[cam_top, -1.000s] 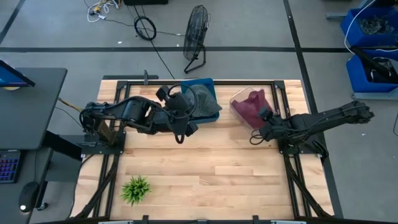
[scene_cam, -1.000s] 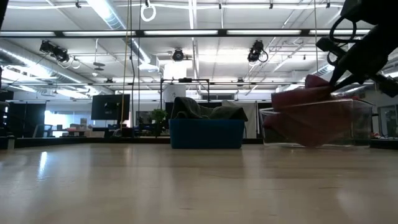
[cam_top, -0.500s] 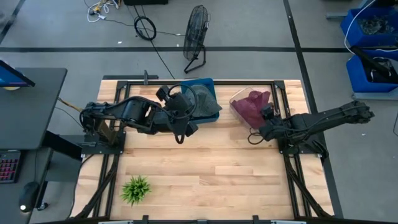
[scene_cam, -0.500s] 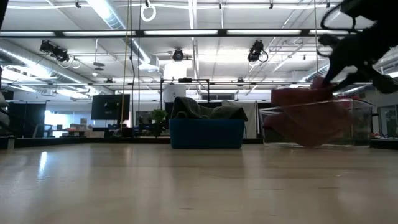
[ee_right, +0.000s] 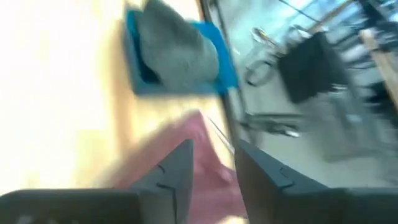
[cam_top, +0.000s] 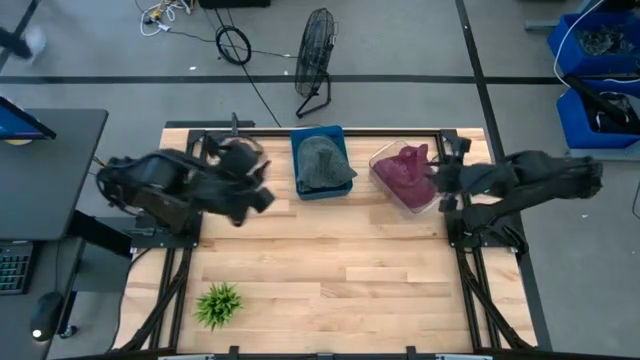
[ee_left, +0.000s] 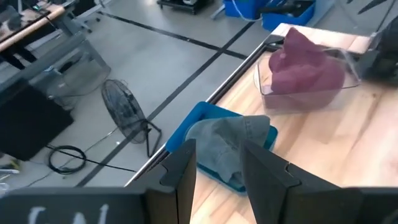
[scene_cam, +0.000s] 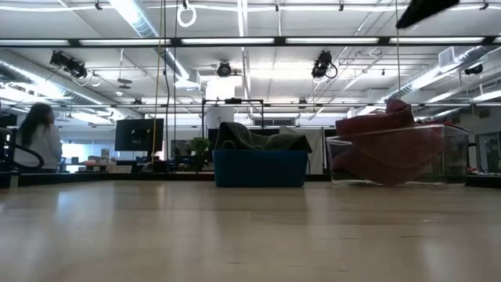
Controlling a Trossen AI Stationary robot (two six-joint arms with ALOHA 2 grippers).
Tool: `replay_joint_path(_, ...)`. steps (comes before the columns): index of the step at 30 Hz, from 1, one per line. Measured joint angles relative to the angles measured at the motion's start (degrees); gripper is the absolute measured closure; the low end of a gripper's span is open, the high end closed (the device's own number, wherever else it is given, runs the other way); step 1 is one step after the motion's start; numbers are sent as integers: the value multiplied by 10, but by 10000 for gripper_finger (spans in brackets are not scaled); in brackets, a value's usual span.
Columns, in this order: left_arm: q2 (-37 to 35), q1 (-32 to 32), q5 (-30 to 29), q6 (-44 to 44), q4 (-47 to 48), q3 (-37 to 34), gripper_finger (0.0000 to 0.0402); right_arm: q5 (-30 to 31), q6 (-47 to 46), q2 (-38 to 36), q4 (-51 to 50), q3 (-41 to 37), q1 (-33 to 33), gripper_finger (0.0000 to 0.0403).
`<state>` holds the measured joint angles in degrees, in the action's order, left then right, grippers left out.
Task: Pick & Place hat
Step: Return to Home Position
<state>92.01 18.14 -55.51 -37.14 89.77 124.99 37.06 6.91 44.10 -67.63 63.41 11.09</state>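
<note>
I judge the sorting done: the gray cap lies in the blue bin, red caps in the transparent bin. Left hand and right hand both gape empty; only homing remains.

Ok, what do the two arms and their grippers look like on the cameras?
Both are dark, near-black, jointed segments: left arm at the table's left edge, right arm at its right. The left gripper and right gripper each have two flat, dark, angular fingers. Some white markings show on the left gripper.

Right arm mostly beyond top edge.
</note>
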Motion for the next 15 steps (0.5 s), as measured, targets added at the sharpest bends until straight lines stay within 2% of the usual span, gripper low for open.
replay_joint_path(5,-90,25,-4,-26,1,-84,275,-87,-48,-24,25,60,4,285)
replay_joint_path(10,-196,31,-3,-85,-3,-239,275,-127,-84,-67,65,47,21,284)
replay_joint_path(13,-260,34,1,-114,-62,-358,275,-126,-126,-94,96,13,29,286)
replay_joint_path(15,-301,42,16,-104,-143,-441,275,-126,-148,-113,134,-20,31,287)
